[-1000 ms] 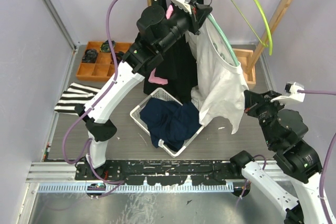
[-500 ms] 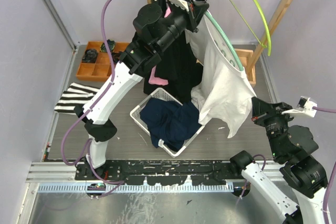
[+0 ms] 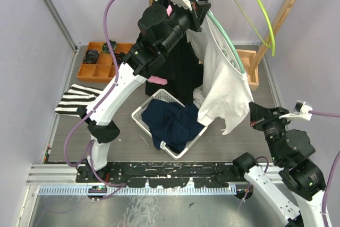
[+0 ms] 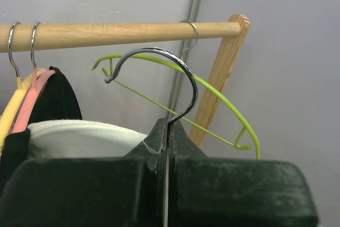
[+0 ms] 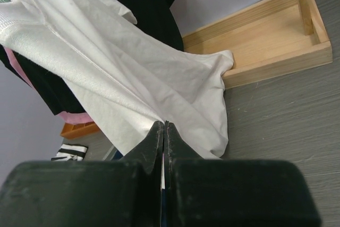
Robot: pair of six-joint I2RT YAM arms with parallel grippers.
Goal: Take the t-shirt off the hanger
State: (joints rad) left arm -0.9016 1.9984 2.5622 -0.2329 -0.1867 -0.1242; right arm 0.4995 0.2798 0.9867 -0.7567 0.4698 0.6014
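Note:
A white t-shirt hangs on a mint-green hanger with a metal hook. My left gripper is up by the wooden rail and is shut on the hook's stem; the hook is off the rail. The shirt's collar shows below right of the fingers. My right gripper is low at the right, shut on the shirt's lower edge. The cloth stretches up and left from it.
A lime-green hanger hangs on the rail; it also shows in the left wrist view. Black garments hang behind the shirt. A white basket holds navy clothes. An orange tray and a striped cloth lie left. The rack's wooden base is right.
My right gripper pulled the shirt's hem down and to the right, then came back a little left. My left gripper lifted the hanger slightly. Both grips held.

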